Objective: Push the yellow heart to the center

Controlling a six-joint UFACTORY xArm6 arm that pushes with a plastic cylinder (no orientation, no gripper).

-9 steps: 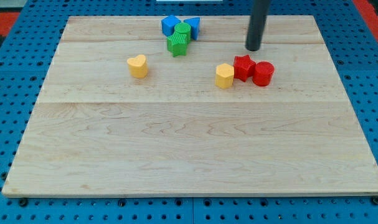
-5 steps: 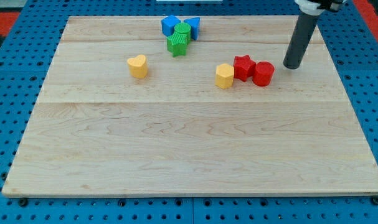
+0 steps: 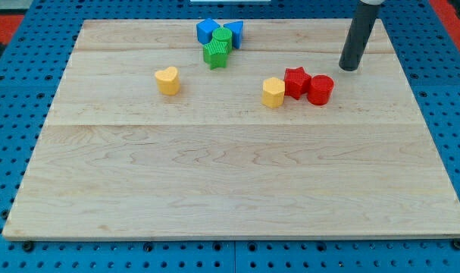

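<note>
My tip (image 3: 349,69) rests on the surface (image 3: 230,182) in the upper right of the frame, just up and right of the red cylinder (image 3: 320,89) and well apart from the yellow heart (image 3: 167,80), which sits left of centre in the upper half. There is no gripper on this rod, so nothing is open or closed.

Judged step: approach. The tip should pass around the red star (image 3: 295,81) and yellow block (image 3: 273,92), reach the heart's upper-left side, then push down and right.

The surface is pale planked wood with visible grain. Blocks look smooth and matt. Two blue blocks (image 3: 208,30) and two ridged green blocks (image 3: 215,53) cluster at top centre, touching.
</note>
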